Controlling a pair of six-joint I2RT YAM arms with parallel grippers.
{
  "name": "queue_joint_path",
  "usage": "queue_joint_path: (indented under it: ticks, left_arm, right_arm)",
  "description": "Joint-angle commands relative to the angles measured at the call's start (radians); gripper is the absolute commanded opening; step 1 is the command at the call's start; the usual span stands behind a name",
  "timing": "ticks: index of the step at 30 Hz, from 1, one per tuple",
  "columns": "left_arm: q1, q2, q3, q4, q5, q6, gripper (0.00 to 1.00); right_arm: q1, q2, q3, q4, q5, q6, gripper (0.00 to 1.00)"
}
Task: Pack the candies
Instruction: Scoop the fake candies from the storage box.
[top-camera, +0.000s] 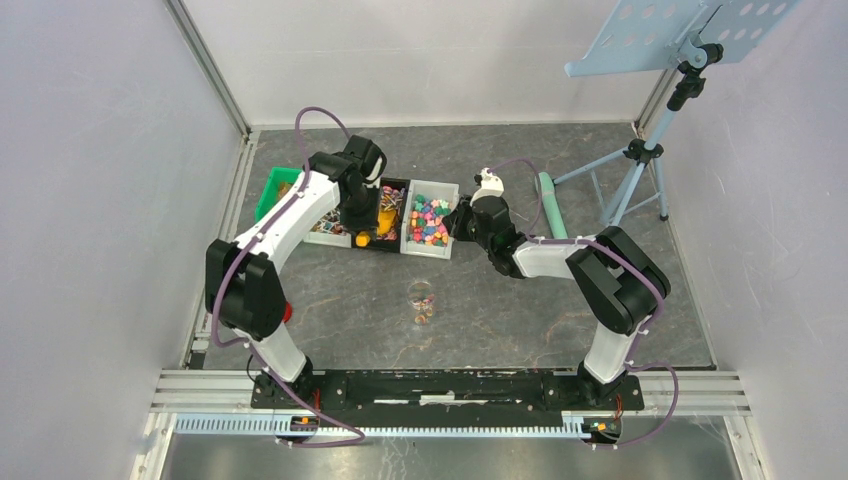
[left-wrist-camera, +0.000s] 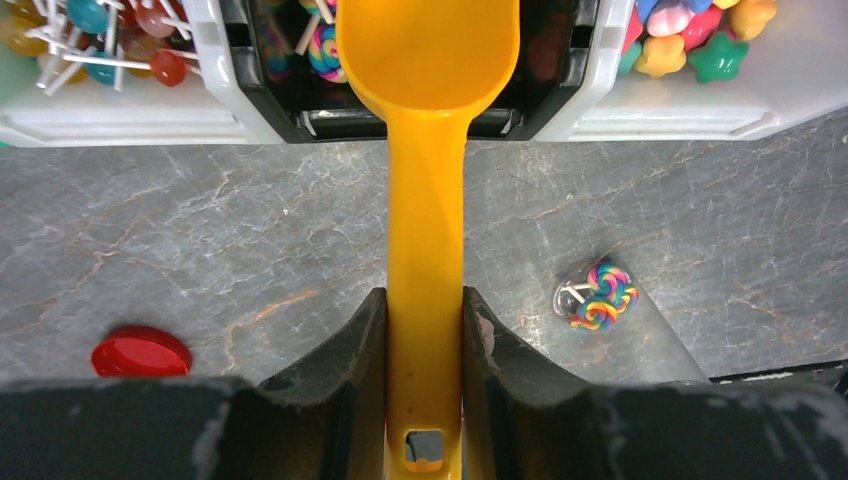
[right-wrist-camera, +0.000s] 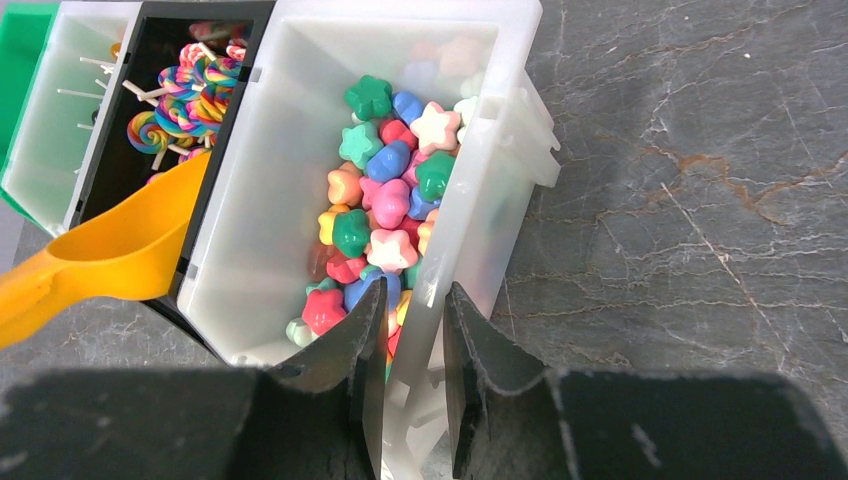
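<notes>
- Left gripper (left-wrist-camera: 424, 300), bottom centre of its wrist view, clamped on the handle of the orange scoop (left-wrist-camera: 425, 60); bowl looks bare, poised over the black bin (left-wrist-camera: 555, 60) at top of frame
- Risk: the long handle could twist in the jaws under load and spill it
- Clear cup (top-camera: 421, 300), centre frame, few sweets inside, unheld; a careless pour may topple it
- Candies (right-wrist-camera: 385, 200) heaped in white bin (right-wrist-camera: 270, 200), just beside inner finger of right gripper (right-wrist-camera: 415, 300), which pinches the bin's wall; a pull could tip it
</notes>
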Motion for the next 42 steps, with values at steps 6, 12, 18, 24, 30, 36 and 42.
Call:
queue_joint_path:
  ticks: [6,12,18,24,30,36,42]
  left_arm:
    - [0.016,0.076,0.193,-0.158,-0.166,0.07,0.02]
    - [0.02,0.142,0.298,-0.25,-0.184,0.091,0.02]
    - [0.023,0.151,0.284,-0.16,-0.168,0.086,0.02]
    - [0.024,0.072,0.113,0.03,-0.166,0.046,0.02]
    - [0.031,0.017,-0.057,0.148,-0.161,0.02,0.02]
    - [0.034,-0.009,-0.143,0.211,-0.161,0.001,0.02]
    - [0.035,-0.043,-0.222,0.283,-0.168,-0.011,0.02]
  right_arm:
    - [0.027,-0.044,-0.005,0.015,-0.123,-0.04,0.0]
    - [0.027,-0.043,-0.004,0.015,-0.122,-0.046,0.0]
    - [0.027,-0.036,-0.011,0.024,-0.124,-0.042,0.0]
    - [0.028,-0.021,-0.018,0.033,-0.128,-0.032,0.0]
    - [0.027,-0.024,-0.028,0.037,-0.128,-0.034,0.0]
    - [0.026,-0.023,-0.031,0.038,-0.128,-0.035,0.0]
    - [0.027,-0.021,-0.03,0.039,-0.128,-0.037,0.0]
